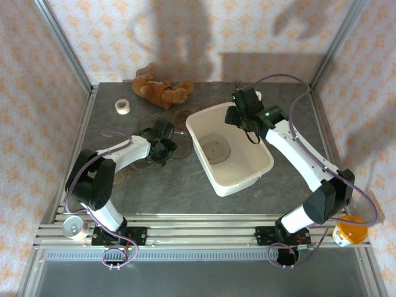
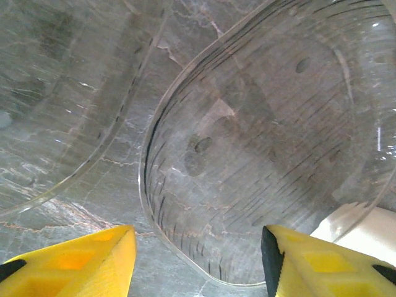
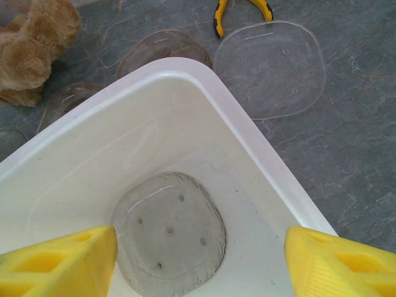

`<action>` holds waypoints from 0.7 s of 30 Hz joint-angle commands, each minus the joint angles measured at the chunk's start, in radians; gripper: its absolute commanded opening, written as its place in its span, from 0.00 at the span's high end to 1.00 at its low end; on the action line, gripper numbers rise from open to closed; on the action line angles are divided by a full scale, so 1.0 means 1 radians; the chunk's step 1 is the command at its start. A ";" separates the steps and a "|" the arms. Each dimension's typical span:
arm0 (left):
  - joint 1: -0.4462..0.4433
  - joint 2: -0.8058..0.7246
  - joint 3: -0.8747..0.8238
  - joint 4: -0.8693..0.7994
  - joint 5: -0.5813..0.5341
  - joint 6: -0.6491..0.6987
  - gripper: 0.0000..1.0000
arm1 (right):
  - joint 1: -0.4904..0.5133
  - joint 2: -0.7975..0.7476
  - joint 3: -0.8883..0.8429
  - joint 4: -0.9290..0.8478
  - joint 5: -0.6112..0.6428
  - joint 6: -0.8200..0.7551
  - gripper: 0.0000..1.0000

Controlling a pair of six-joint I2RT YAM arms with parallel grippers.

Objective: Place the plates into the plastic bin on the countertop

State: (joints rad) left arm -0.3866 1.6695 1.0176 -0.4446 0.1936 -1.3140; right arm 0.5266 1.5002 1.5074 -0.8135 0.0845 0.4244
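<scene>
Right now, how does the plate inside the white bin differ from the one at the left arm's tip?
The plate in the bin lies on the floor of the plastic bin. The plate outside lies on the countertop, beside the bin. The right gripper hovers open over the plate in the bin. The left gripper stands open at the rim of the plate outside. Both are clear, shallow and lying flat.

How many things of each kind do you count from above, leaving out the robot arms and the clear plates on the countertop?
White plastic bin: 1
Clear plate in the bin: 1
Brown teddy bear: 1
White tape roll: 1
Tin can: 1
Orange-lidded container: 1
Total: 6
</scene>
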 commanded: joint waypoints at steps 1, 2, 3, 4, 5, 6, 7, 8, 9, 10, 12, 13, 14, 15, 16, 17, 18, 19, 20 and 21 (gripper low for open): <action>-0.008 0.026 -0.010 0.009 -0.040 -0.039 0.43 | -0.007 -0.013 -0.009 0.011 0.000 -0.019 0.28; -0.009 0.031 -0.007 0.007 -0.040 -0.036 0.44 | -0.005 -0.012 -0.009 0.011 -0.002 -0.019 0.28; -0.011 0.037 -0.005 0.002 -0.040 -0.035 0.43 | -0.006 -0.012 -0.008 0.011 -0.005 -0.019 0.28; -0.010 0.042 -0.006 -0.001 -0.047 -0.035 0.43 | -0.007 -0.011 -0.006 0.011 -0.005 -0.020 0.28; -0.011 0.046 -0.010 0.003 -0.049 -0.037 0.43 | -0.007 -0.009 -0.006 0.010 -0.005 -0.019 0.28; -0.011 0.052 -0.015 0.012 -0.049 -0.040 0.43 | -0.007 -0.009 -0.007 0.011 -0.005 -0.019 0.28; -0.011 0.060 -0.016 0.019 -0.052 -0.043 0.43 | -0.006 -0.009 -0.007 0.010 -0.003 -0.021 0.28; -0.011 0.068 -0.016 0.021 -0.054 -0.043 0.43 | -0.006 -0.009 -0.008 0.011 -0.003 -0.021 0.28; -0.011 0.078 -0.012 0.029 -0.052 -0.046 0.44 | -0.008 -0.009 -0.009 0.011 -0.002 -0.020 0.28; -0.011 0.088 -0.009 0.037 -0.049 -0.047 0.45 | -0.008 -0.009 -0.010 0.010 -0.002 -0.022 0.29; -0.012 0.104 0.001 0.044 -0.049 -0.047 0.46 | -0.008 -0.007 -0.009 0.010 0.000 -0.022 0.28; -0.012 0.112 0.005 0.043 -0.048 -0.046 0.47 | -0.007 -0.006 -0.011 0.009 0.000 -0.021 0.28; -0.012 0.118 0.008 0.043 -0.048 -0.044 0.48 | -0.007 -0.006 -0.012 0.010 -0.001 -0.021 0.28; -0.011 0.127 0.011 0.046 -0.046 -0.043 0.49 | -0.008 -0.006 -0.012 0.009 0.000 -0.020 0.28; -0.012 0.133 0.012 0.046 -0.043 -0.042 0.49 | -0.008 -0.005 -0.014 0.009 0.001 -0.021 0.28; -0.012 0.139 0.012 0.047 -0.042 -0.043 0.51 | -0.008 -0.005 -0.015 0.009 0.003 -0.020 0.28; -0.012 0.145 0.012 0.051 -0.040 -0.043 0.52 | -0.008 -0.004 -0.017 0.009 0.004 -0.021 0.28; -0.012 0.149 0.010 0.056 -0.039 -0.046 0.52 | -0.008 -0.004 -0.018 0.010 0.006 -0.019 0.28; -0.013 0.152 0.010 0.059 -0.038 -0.045 0.53 | -0.008 -0.004 -0.020 0.010 0.007 -0.018 0.28; -0.012 0.155 0.012 0.062 -0.037 -0.045 0.55 | -0.008 -0.004 -0.022 0.011 0.009 -0.016 0.28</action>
State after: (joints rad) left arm -0.3912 1.7626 1.0264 -0.4271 0.1753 -1.3399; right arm 0.5243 1.5005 1.5063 -0.8131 0.0784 0.4171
